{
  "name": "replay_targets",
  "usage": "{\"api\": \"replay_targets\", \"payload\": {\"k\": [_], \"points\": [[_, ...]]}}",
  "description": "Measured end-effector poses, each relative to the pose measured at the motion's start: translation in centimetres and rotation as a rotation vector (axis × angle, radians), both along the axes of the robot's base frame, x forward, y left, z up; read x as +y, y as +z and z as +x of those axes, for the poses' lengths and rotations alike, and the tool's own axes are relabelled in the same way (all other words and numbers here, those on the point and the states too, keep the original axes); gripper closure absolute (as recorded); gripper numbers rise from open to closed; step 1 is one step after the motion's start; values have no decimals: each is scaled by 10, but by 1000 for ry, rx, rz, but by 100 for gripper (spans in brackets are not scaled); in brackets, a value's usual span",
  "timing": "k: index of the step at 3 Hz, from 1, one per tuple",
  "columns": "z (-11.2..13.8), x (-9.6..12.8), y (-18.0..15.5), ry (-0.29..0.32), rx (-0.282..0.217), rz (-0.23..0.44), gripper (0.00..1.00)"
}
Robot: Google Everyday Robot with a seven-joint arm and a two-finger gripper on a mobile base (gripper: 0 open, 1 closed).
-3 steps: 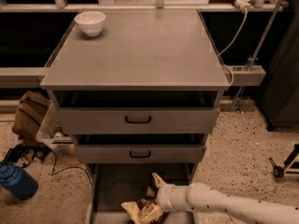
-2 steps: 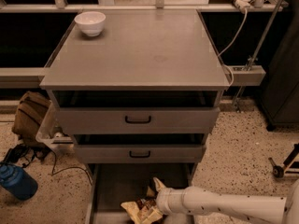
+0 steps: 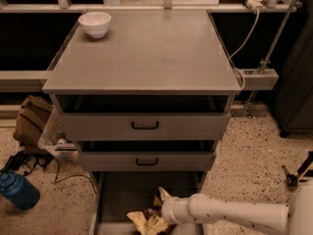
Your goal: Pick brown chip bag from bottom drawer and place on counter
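One arm (image 3: 234, 213) low, end effector (image 3: 159, 202) at bag (image 3: 145, 223)

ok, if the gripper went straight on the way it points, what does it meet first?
The brown chip bag. The gripper is low in the bottom drawer, pointing left in the picture, and the bag lies right at its tip; whether they touch, I cannot tell.

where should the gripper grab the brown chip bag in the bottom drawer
Probably grip the brown chip bag by its raised crinkled edge, from above and the right: it lies on the bottom drawer floor, upper drawers overhanging behind. The gripper sits at its right end.
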State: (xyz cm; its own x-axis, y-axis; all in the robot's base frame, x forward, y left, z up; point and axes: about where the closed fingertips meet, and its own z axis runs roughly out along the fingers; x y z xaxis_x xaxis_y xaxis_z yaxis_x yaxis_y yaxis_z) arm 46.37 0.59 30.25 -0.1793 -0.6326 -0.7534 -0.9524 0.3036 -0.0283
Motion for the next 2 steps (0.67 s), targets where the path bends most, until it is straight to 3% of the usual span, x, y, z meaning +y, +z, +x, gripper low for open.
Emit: {"api": "replay_targets", "payload": {"k": [1,2], "points": [[5,13,-22,20,28,19,0],[14,25,-53,67,103,43,0]]}}
